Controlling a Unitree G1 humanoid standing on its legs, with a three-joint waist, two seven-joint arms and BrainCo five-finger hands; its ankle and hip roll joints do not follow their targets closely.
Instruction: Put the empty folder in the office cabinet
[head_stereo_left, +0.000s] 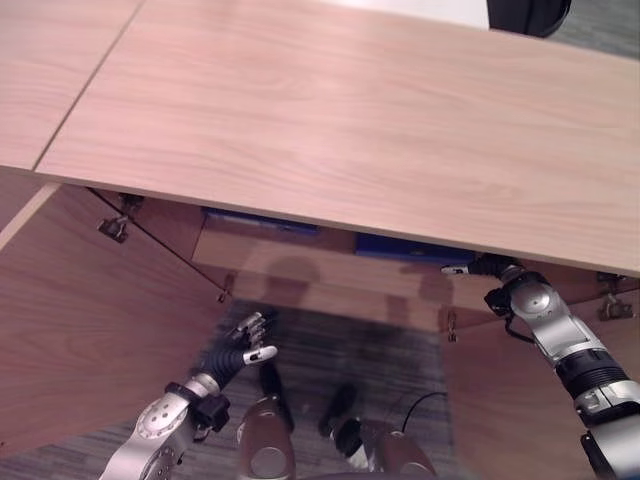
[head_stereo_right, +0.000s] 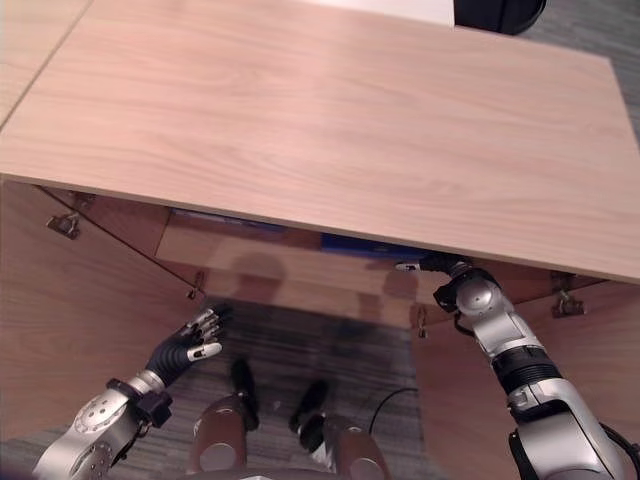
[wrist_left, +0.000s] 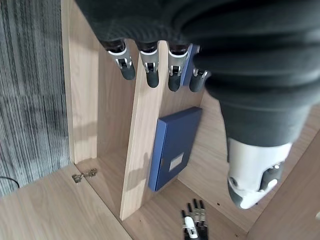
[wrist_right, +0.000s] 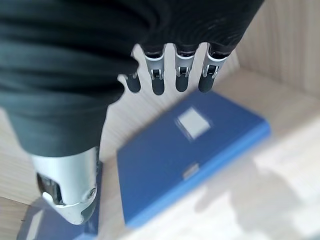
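Blue folder (wrist_right: 187, 150) lying in cabinet (wrist_left: 145, 150), right hand (wrist_right: 172, 70) fingers straight above it

The cabinet top (head_stereo_left: 340, 130) overhangs the opening. Inside, a blue folder (wrist_right: 190, 150) lies flat on the shelf (wrist_right: 280, 165), bare shelf beside it; open doors (head_stereo_left: 80, 310) flank the gap.

You can read no text here. The flat blue rectangular folder (wrist_right: 192, 157) lying just past your right hand's (wrist_right: 100, 70) straight fingertips (wrist_right: 158, 86) carries a small white label (wrist_right: 193, 123), but that label looks blank to you.
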